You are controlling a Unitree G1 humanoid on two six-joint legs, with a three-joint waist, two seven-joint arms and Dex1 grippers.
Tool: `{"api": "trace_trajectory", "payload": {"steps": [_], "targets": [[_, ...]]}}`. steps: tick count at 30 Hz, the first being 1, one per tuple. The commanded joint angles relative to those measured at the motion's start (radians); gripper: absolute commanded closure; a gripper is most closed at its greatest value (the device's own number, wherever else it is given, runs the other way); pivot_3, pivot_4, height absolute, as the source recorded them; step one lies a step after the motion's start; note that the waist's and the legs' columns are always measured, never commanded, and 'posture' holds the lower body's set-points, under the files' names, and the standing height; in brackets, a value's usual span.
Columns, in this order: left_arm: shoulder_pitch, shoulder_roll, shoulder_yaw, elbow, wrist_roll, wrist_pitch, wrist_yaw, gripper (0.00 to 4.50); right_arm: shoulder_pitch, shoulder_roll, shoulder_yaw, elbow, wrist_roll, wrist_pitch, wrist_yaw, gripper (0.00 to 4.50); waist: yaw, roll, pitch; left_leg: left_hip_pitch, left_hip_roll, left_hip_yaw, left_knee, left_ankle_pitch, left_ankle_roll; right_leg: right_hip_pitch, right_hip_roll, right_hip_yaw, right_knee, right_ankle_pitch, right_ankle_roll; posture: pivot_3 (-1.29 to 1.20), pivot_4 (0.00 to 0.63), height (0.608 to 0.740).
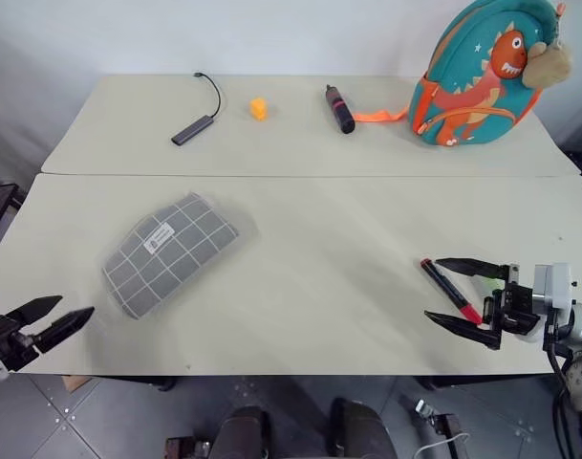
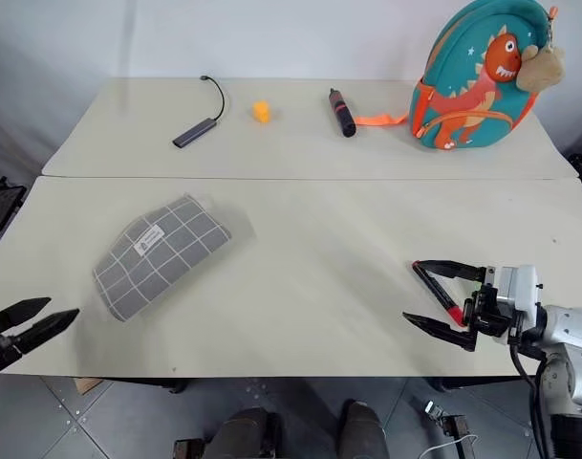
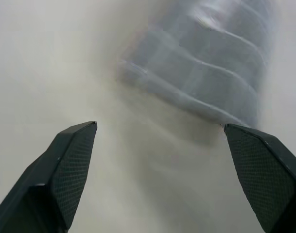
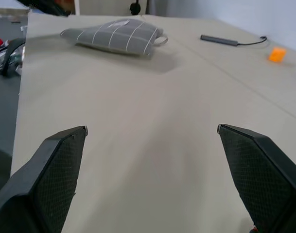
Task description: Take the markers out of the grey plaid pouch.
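The grey plaid pouch lies flat on the near table's left half, label up, and I cannot tell whether its zipper is open. My left gripper hangs open at the table's front-left edge, short of the pouch and holding nothing. A dark marker with a red end lies on the table at the front right. My right gripper hovers open above it, not closed on it. A sliver of a bright green marker shows by the upper finger, mostly hidden.
On the far table stand a teal dinosaur backpack, a black cylinder with an orange strap, a small orange block and a grey hub with a cable. A seam divides the two tables.
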Motion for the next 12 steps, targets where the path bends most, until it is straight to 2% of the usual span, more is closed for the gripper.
{"api": "trace_trajectory", "payload": {"steps": [1,5,12], "targets": [[-0.045,0.010,-0.098,-0.085,0.113,-0.159,-0.071,0.03,-0.026,-0.026,0.020,0.038,-0.017,-0.040,0.051,0.00,-0.001,0.000,0.000,0.000,0.001,0.000,0.000,0.000,0.000,0.000,0.000,0.000,0.000,0.000,0.000,0.00,0.150,0.740],[-0.174,-0.057,-0.175,-0.117,0.158,-0.252,-0.027,0.03,-0.079,-0.021,0.039,0.077,-0.038,-0.063,0.034,0.00,-0.004,0.000,0.000,0.000,0.000,0.002,0.000,0.000,0.001,-0.001,-0.001,0.002,0.001,0.001,0.001,0.00,0.150,0.740],[-0.201,-0.094,-0.223,-0.038,0.252,-0.384,-0.031,0.03,-0.077,-0.001,0.064,0.086,-0.075,-0.094,-0.006,0.00,-0.011,0.000,0.000,0.000,0.000,0.011,-0.004,0.001,0.001,-0.006,0.000,0.003,0.002,0.001,0.001,0.00,0.150,0.740]]}}
